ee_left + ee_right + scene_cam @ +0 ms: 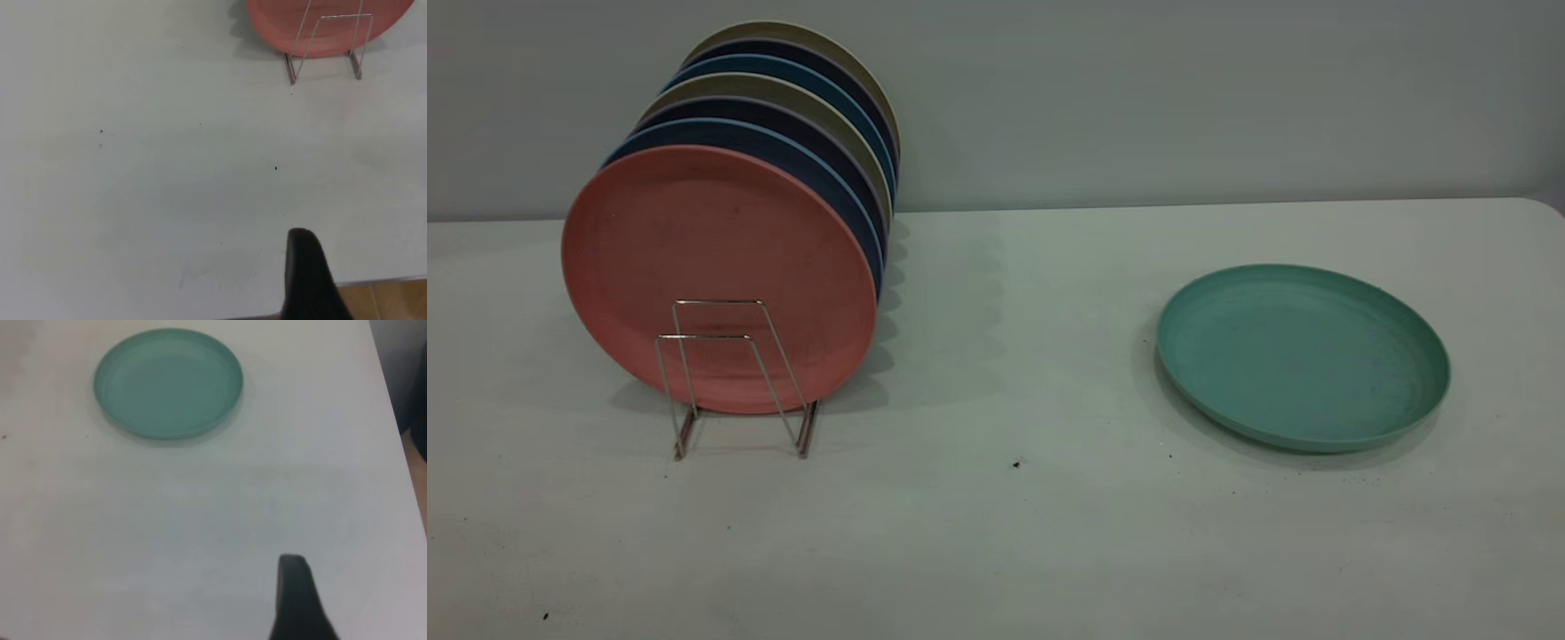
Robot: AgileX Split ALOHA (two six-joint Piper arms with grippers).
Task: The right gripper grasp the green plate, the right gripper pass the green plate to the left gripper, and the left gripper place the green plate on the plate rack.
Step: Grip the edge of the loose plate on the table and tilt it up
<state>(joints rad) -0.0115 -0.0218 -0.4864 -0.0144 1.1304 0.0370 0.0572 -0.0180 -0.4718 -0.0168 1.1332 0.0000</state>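
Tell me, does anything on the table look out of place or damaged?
Nothing looks damaged or spilled. The green plate lies flat on the table, apart from the rack, where the other plates stand upright. Only small dark specks mark the table.

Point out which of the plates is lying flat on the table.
The green plate, alone on the table's right side. All the others, fronted by the salmon-pink plate, stand on edge in the plate rack.

No legible text, labels, brands or nos. anywhere in the three views
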